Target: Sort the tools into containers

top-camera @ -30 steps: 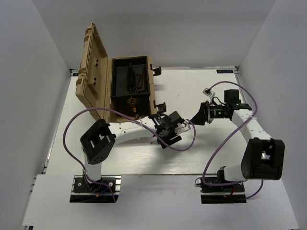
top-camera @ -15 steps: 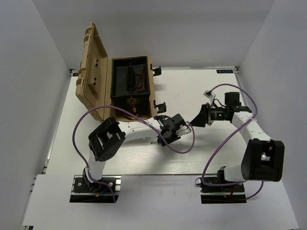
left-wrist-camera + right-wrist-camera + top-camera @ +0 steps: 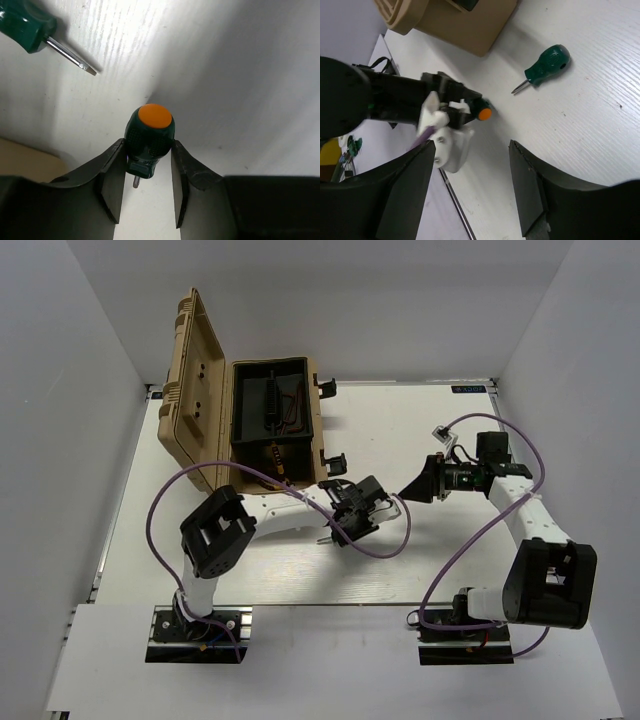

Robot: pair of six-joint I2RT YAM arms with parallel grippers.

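Note:
My left gripper (image 3: pixel 148 165) (image 3: pixel 372 502) is shut on a stubby green screwdriver (image 3: pixel 150 134) with an orange end cap, which points away from the wrist, low over the white table. It also shows in the right wrist view (image 3: pixel 481 111). A second green screwdriver (image 3: pixel 22 22) (image 3: pixel 547 62) lies loose on the table beyond it, near the box. My right gripper (image 3: pixel 472 145) (image 3: pixel 412 490) is open and empty, facing the left gripper from the right. The open tan toolbox (image 3: pixel 200 390) holds orange-handled pliers (image 3: pixel 278 458). Thin dark tools lie in its black tray (image 3: pixel 240 405).
The toolbox lid stands open at the back left. Black latches (image 3: pixel 330 462) stick out on the box's right side. A purple cable (image 3: pixel 385 545) loops beside the left wrist. White walls close the table on three sides.
My right gripper has barely moved. The left arm's elbow has shifted, and its gripper has stayed low on the screwdriver.

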